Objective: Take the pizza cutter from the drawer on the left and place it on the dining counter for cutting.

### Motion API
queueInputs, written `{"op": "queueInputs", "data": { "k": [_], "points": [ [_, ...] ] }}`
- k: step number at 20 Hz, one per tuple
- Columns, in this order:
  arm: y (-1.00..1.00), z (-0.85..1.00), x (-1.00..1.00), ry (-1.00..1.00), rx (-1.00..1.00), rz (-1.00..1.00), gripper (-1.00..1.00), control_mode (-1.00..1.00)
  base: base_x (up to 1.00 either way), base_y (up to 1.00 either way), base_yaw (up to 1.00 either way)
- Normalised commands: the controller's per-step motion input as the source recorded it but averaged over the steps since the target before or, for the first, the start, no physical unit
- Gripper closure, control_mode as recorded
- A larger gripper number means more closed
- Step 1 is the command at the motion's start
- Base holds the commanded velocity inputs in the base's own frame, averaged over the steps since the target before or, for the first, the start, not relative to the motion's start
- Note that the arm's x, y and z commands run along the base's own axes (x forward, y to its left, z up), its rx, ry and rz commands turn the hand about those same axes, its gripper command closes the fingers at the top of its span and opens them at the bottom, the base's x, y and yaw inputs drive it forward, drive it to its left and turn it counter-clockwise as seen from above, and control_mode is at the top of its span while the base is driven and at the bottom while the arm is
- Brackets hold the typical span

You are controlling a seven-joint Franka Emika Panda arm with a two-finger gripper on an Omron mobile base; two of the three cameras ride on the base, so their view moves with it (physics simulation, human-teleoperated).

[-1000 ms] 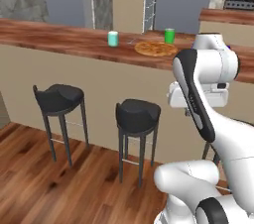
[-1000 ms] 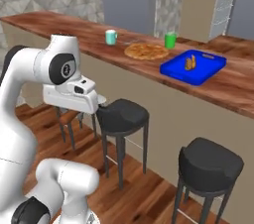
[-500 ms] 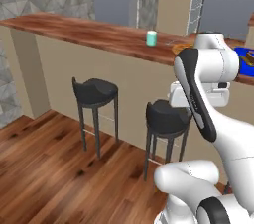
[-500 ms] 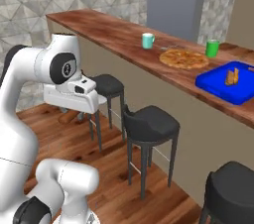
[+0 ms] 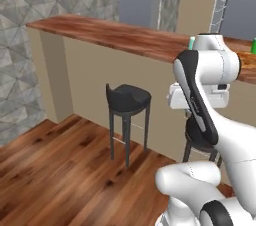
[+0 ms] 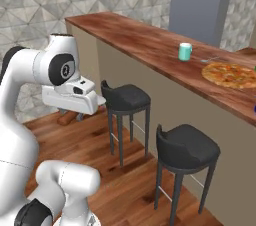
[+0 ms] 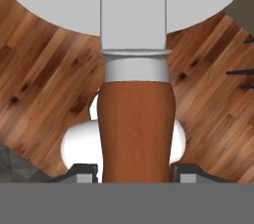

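While our base faces the long reddish-brown wood-grain worktop (image 6: 150, 45), we carry the small pizza cutter (image 7: 135, 119) with its reddish-brown handle, grey collar and pale round blade well short of that worktop, out over the wooden plank floor (image 5: 65, 170). Our tool (image 7: 134, 171) is clenched on the cutter's handle, one dark fingertip (image 7: 82, 171) pressed to each side, as the hand view shows. In the right base view the handle's brown end pokes out beneath the white hand (image 6: 70, 97), lower than the worktop's edge. On the worktop stand a small green cup (image 6: 185, 51) and, just beside it, a round pizza (image 6: 230, 75). Two black stools (image 6: 125, 97) stand against the worktop's plain beige panel wall (image 5: 100, 75), below the cup and pizza. A grey stone-patterned wall (image 5: 20, 45) meets the worktop's far end.
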Motion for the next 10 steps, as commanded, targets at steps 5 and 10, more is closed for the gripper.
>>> {"op": "queueInputs", "data": {
  "k": [5,10],
  "points": [
    [0.0,0.0,0.0,0.0,0.0,0.0,1.0,1.0,0.67,-0.11,-0.02],
    [0.0,0.0,0.0,0.0,0.0,0.0,1.0,1.0,0.57,-0.06,-0.1]
  ]
}}
